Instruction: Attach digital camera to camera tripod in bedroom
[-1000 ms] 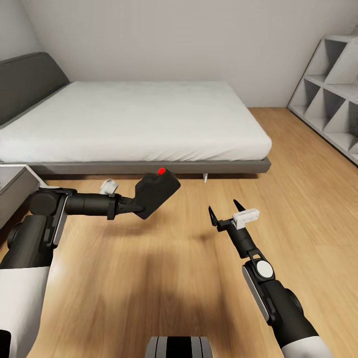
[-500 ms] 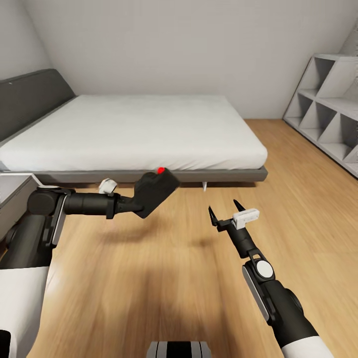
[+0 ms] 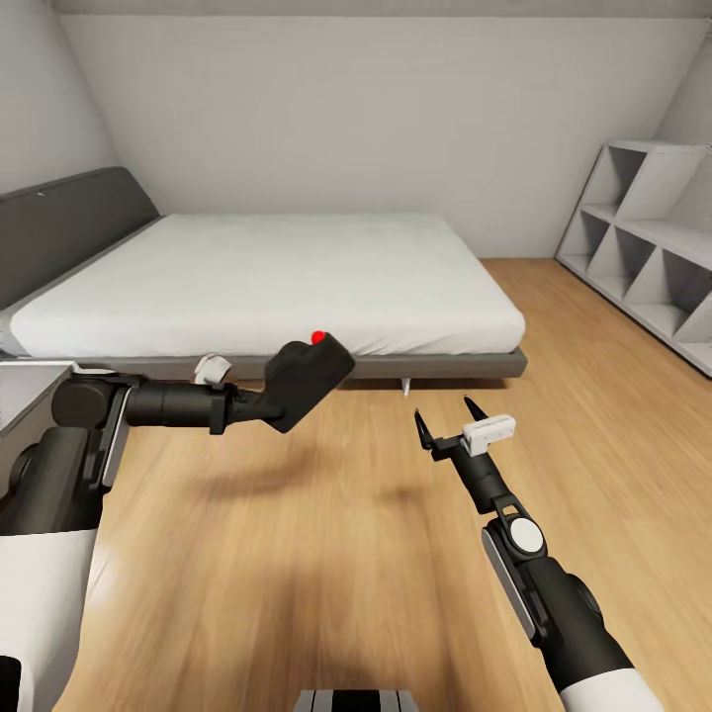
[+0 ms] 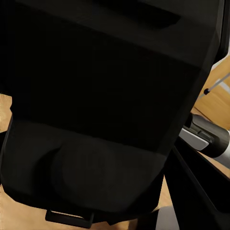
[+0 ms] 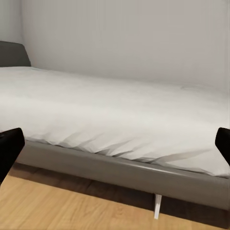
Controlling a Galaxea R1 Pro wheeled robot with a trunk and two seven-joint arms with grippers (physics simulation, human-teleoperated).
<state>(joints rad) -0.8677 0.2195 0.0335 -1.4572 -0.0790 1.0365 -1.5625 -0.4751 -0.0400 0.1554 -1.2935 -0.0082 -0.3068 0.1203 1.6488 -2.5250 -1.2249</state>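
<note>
Head view, digital camera [image 3: 309, 382] clamped in left gripper [image 3: 269, 405], above floor

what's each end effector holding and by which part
Left end effector holds the digital camera by its lower end, red button up. Right end effector is open, holding nothing.

- digital camera [image 3: 309, 381] — matte-black box, red button on top, tilted, clamped in the left gripper [image 3: 265, 406] above the wood floor near the bed's foot
</note>
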